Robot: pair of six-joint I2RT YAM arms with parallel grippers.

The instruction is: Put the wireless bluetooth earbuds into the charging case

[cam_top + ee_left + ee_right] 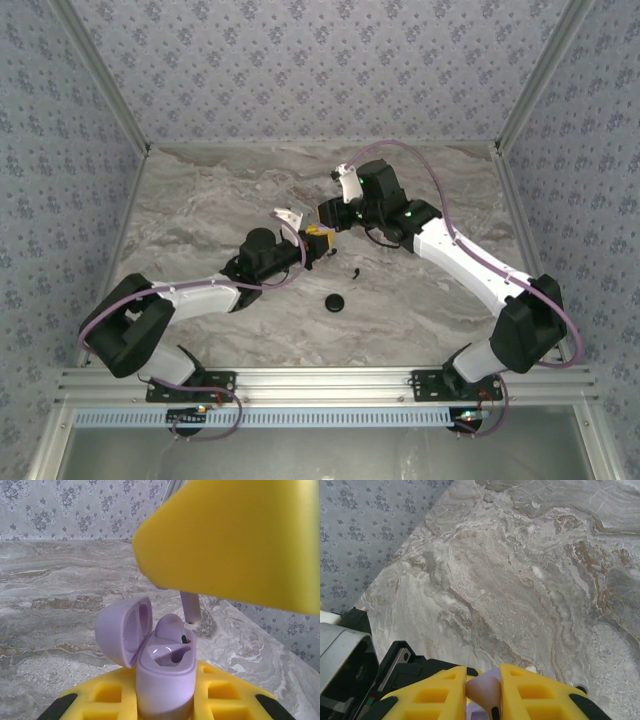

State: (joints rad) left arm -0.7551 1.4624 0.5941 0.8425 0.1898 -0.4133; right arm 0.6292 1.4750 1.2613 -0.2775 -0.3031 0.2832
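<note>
At frame centre: left gripper [316,242] and right gripper [328,215] tip to tip, yellow pads close together, open lavender earbud case held in the left. Just below, on marble table [200,200]: small black earbud [355,272]. Lower, slightly left, apart: black round disc [334,303].

Grey marble tabletop [200,200]; floral blue-grey walls [300,60]; aluminium frame [330,382].
</note>
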